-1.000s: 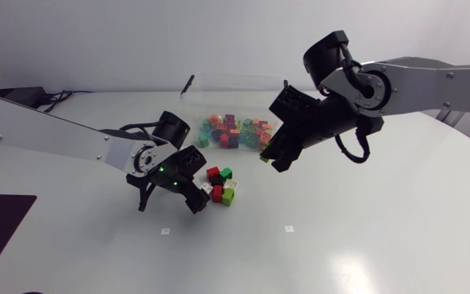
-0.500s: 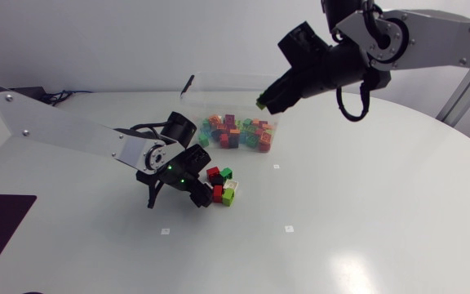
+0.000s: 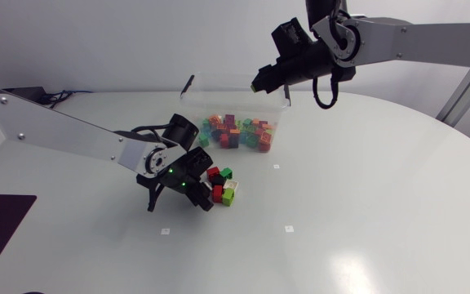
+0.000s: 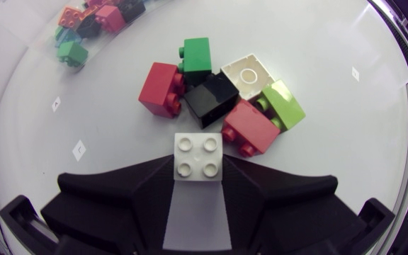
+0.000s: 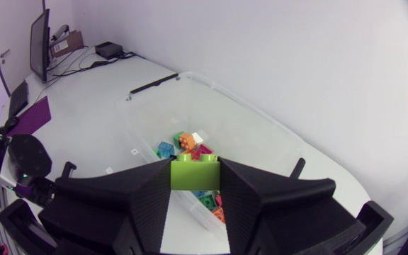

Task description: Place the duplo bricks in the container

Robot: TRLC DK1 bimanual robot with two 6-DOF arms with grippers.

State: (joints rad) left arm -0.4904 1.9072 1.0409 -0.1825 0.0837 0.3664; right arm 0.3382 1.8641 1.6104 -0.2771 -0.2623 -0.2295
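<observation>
Container with maybe twenty coloured bricks

We look from a fixed head camera above the round white desk, angled down toward its twelve o'clock edge. From there the clear plastic container sits far off at twelve o'clock, with the loose pile of coloured duplo bricks at its six o'clock. Our left wrist camera looks steeply down on that pile from very close, a white square brick between the black wedge-shaped left fingers, the container's corner ahead. Our right wrist camera hangs high, facing down into the container past the right fingers and a lime-green brick, and it also catches our left arm. All three views share the container.
</observation>
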